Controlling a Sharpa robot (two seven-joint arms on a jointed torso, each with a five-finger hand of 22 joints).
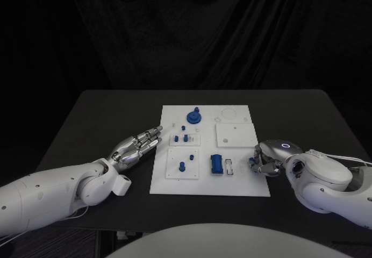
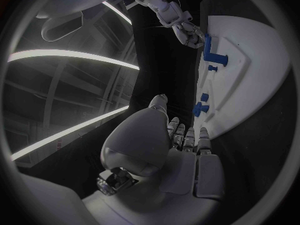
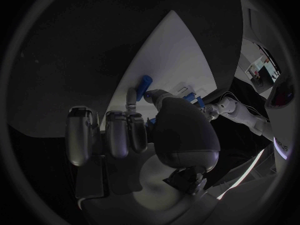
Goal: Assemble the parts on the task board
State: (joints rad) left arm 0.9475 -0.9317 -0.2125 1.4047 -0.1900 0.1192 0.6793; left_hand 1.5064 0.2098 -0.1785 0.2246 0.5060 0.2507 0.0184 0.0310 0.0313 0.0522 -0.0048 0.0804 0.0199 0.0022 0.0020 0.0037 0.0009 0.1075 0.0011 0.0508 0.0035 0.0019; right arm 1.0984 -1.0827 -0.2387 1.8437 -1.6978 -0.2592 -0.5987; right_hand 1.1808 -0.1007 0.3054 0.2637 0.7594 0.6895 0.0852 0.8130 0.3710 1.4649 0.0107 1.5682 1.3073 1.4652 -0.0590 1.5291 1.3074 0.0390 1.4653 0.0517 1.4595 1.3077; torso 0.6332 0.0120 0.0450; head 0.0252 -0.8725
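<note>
Task board (image 1: 208,185) centred on the table (image 1: 93,113), blue parts spread over it: round knob (image 1: 194,116) at far middle, small pegs (image 1: 184,138) mid-left, two pegs (image 1: 181,166) near-left, rectangular block (image 1: 216,165) near-middle.

Left hand (image 1: 137,146) flat at the board's left edge, fingers (image 2: 185,136) straight and side by side, holding nothing, tips just beside the peg plate.

Right hand (image 1: 267,159) at the board's near-right edge, fingers (image 3: 119,132) curled in toward the block area. Wrist view puts a small blue piece (image 3: 145,83) right at the fingertips; cannot tell whether pinched or merely touched.

Likely step: right hand putting down a part near the block. To do well: lower straight down, confirm the part rests firmly before letting go, keep the part upright, left hand ready to steady the board edge.

Hard to make out: contact under right fingertips, hidden by the hand's own back in head view. Socket shapes on the far-right white plates too faint to read.
</note>
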